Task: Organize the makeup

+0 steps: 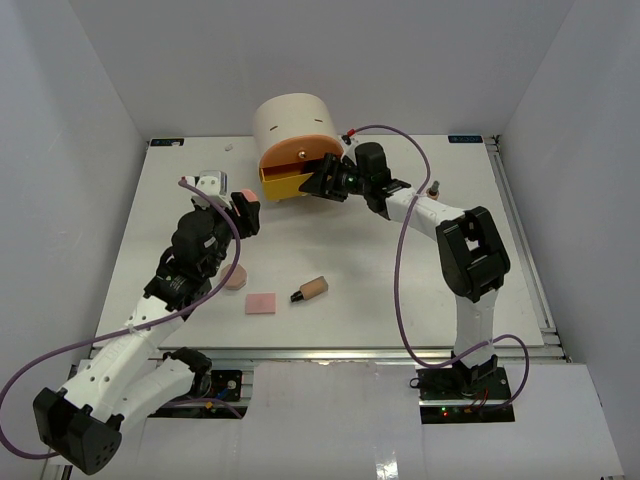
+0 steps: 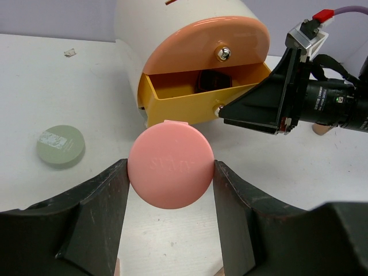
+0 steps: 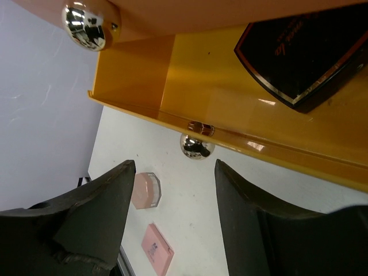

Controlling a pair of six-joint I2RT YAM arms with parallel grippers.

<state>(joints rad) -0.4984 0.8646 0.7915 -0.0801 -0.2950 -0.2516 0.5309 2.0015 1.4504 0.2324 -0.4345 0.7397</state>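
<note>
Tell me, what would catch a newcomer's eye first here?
The big cream cylinder stands at the far side of the white table, its yellow drawer pulled open with a black compact inside. The left gripper pinches a round pink plastic compact in front of it, while the right gripper hovers open at the drawer's front.

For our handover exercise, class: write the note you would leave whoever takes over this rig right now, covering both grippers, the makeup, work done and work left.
Left gripper: jaws shut on the pink round compact, held up facing the open yellow drawer.
Right gripper: jaws open by the drawer's knob.
Done: black compact in the drawer.
Left: the held compact, plus octagonal compact, rectangular compact and bottle on the table.
</note>
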